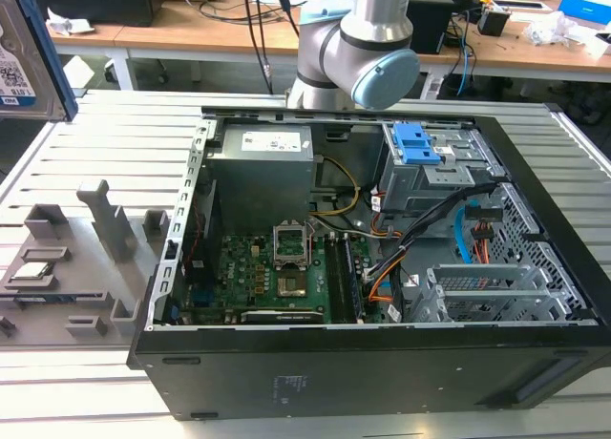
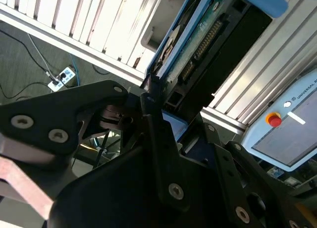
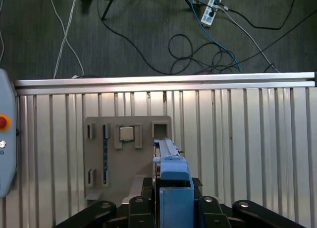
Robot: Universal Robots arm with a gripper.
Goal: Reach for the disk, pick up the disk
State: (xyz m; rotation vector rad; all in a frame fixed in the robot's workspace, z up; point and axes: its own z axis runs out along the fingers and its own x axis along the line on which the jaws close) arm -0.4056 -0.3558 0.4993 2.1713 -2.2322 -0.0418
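The end effector (image 3: 174, 202) is closed on the disk (image 3: 168, 153), which stands on edge between the black fingers (image 2: 157, 134), its blue bracket and the green board edge with its connector row showing in the second wrist view. In the exterior view the disk (image 1: 24, 57) hangs at the upper left of the frame, clear of the slatted bench (image 1: 115, 143), with its white-and-blue label and blue side bracket facing the camera. The arm (image 1: 358, 48) rises at the top centre of that view, behind the open case (image 1: 382, 363). The case lies on its side on the bench, its green board, cables and blue clips (image 1: 418, 143) exposed. On the exterior view's left, beside the case, a grey fixture (image 1: 105, 219) with upright slots rests on the bench, and a small square chip (image 1: 31, 272) sits in one of its pockets. In the first wrist view the held disk is above the fixture (image 3: 129, 158), near the chip (image 3: 127, 134), with an empty square pocket just beside it. Beyond the bench edge there, a dark floor carries loose cables and a power strip (image 3: 212, 7). A pendant (image 2: 292, 129) with a red button lies on the bench.
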